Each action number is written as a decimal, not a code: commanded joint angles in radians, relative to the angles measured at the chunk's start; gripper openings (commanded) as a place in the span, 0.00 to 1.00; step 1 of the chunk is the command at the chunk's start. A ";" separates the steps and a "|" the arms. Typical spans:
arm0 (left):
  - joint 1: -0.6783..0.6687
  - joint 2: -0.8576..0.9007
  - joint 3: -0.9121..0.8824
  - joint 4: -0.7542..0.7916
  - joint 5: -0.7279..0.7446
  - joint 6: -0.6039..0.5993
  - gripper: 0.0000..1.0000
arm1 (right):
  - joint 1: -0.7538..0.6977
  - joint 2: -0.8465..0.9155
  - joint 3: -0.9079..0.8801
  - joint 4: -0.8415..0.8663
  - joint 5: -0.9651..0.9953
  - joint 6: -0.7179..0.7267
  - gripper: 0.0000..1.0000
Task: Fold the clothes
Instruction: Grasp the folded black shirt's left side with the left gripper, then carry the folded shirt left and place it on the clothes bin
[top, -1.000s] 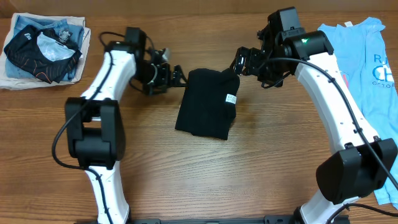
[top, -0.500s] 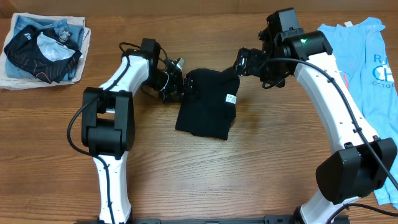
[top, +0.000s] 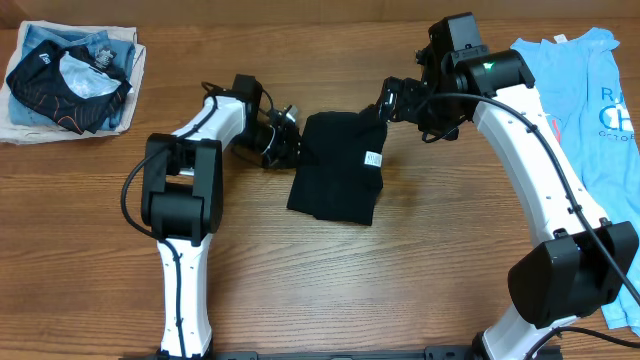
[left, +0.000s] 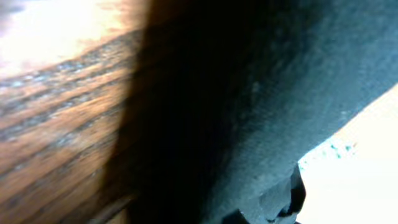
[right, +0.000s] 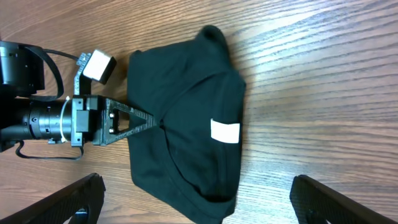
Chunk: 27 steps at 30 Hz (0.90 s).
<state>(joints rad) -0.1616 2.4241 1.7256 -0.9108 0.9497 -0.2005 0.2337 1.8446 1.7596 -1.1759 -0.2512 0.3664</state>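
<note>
Folded black T-shirt pinched at its left edge by the left gripper.
1 second ago the 2 left fingers stood spread, short of that edge; they have since pushed in and pressed together on the fabric. The right gripper hangs spread by the far right corner, unmoved. The shirt lies mid-way across the table between the arms, long axis running far to near, near end leaning slightly left, white label at its right edge.

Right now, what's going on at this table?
The left gripper is shut on the left edge of the folded black T-shirt, which lies on the table. The right gripper hangs open by the shirt's far right corner, holding nothing. A light blue T-shirt lies off to the right.
</note>
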 joint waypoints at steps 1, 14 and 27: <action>-0.014 0.052 -0.026 0.010 -0.111 -0.006 0.04 | 0.001 -0.002 -0.016 -0.001 0.035 0.005 1.00; 0.097 0.051 0.170 0.035 -0.351 -0.006 0.04 | 0.000 -0.002 -0.126 0.032 0.079 0.005 1.00; 0.275 0.051 0.241 0.156 -0.592 0.075 0.04 | 0.000 -0.002 -0.137 0.040 0.079 0.005 1.00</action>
<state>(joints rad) 0.0814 2.4401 1.9614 -0.7708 0.5098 -0.1818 0.2337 1.8446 1.6264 -1.1400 -0.1822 0.3664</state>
